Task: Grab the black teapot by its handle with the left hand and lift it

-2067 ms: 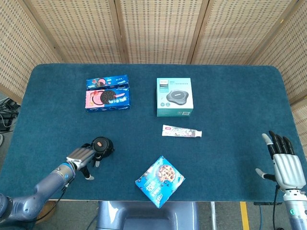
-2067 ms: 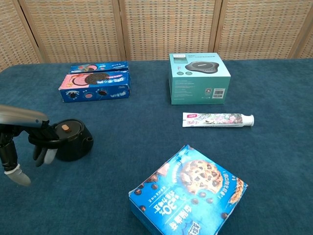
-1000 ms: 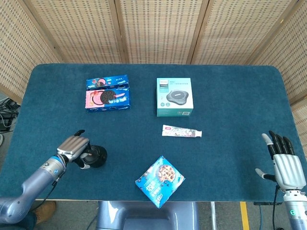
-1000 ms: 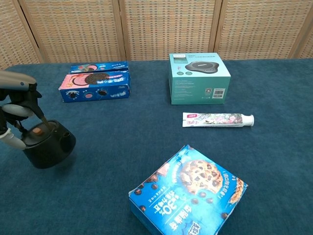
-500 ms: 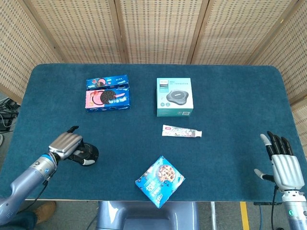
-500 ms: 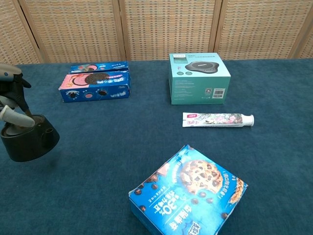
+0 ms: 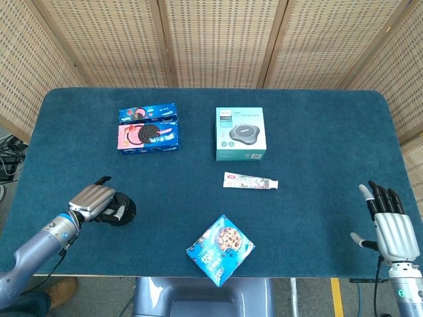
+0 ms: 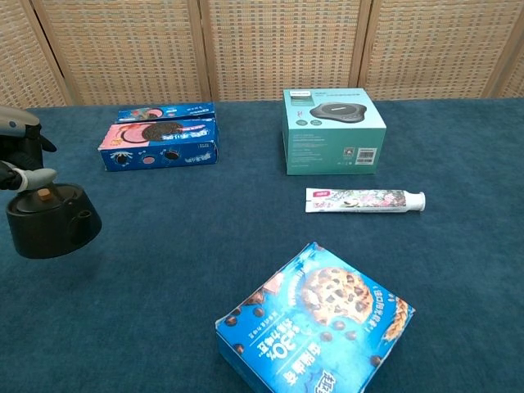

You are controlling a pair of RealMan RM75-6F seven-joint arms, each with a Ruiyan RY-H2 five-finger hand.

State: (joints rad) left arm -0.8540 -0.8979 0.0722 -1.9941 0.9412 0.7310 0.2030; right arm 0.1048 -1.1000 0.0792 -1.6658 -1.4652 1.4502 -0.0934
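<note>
Woven screens stand behind a blue-clothed table (image 7: 317, 119). Fingers (image 8: 24, 175) of the left hand (image 7: 91, 199) curl around what seems the handle, holding the black teapot (image 8: 51, 221) off the cloth near the table's left front; the right hand (image 7: 391, 228) rests, spread and empty.

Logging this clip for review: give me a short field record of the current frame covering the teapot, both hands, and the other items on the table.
teapot: black teapot, held up near the table's left edge
left hand: left hand grips the teapot from the handle side; the handle itself is hidden
right hand: right hand holds nothing, fingers apart, at the table's near right corner
other items: blue cookie boxes, teal box, toothpaste tube, chocolate-chip cookie box
surface: blue table cloth
</note>
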